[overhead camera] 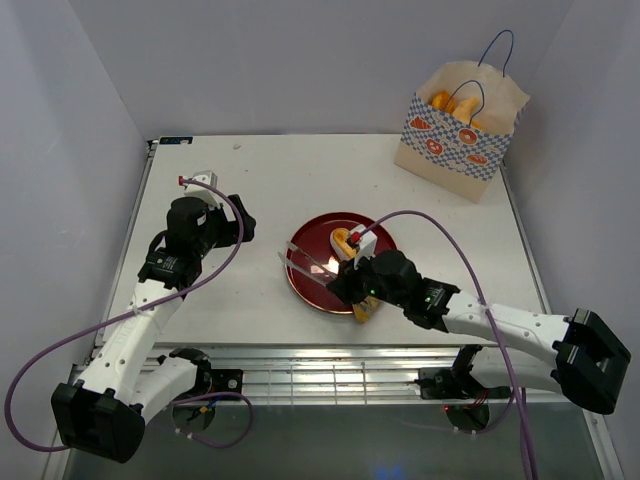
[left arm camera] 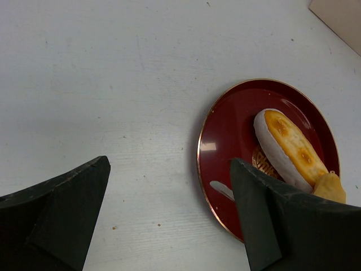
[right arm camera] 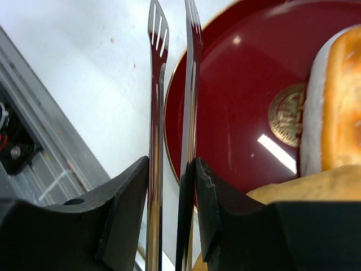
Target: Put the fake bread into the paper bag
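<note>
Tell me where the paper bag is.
Top view: the paper bag stands at the far right corner of the table, beyond the red plate, bread inside.

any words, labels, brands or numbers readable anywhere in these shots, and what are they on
No text can be read in any view.
gold emblem at the centre of the red plate: a round stamp, too blurred to read.
paper bag: only printed pastry pictures and a checkered band show; no words legible.
metal tongs: no marking visible.
</note>
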Available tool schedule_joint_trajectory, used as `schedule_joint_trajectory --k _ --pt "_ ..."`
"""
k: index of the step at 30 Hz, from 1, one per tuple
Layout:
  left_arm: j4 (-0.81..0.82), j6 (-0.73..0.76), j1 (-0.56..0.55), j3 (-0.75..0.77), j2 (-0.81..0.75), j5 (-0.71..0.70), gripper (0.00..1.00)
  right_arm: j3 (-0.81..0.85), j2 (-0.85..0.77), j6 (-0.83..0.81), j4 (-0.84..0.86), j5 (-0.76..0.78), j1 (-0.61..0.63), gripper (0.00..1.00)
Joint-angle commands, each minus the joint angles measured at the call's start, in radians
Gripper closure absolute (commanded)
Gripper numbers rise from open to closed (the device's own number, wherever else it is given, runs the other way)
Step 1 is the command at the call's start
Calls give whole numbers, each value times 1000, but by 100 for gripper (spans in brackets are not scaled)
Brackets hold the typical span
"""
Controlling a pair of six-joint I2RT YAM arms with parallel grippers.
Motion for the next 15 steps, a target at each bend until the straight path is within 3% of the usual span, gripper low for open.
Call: schedule_joint_trajectory --k 1,10,15 --pt "5 5 -4 10 -14 12 2 95 -64 -31 48 138 5 57" --pt "5 2 -5 10 -18 12 2 86 -214 -30 -81 417 -4 55" --pt "7 2 -5 12 -11 43 2 20 -323 2 -98 485 -41 55"
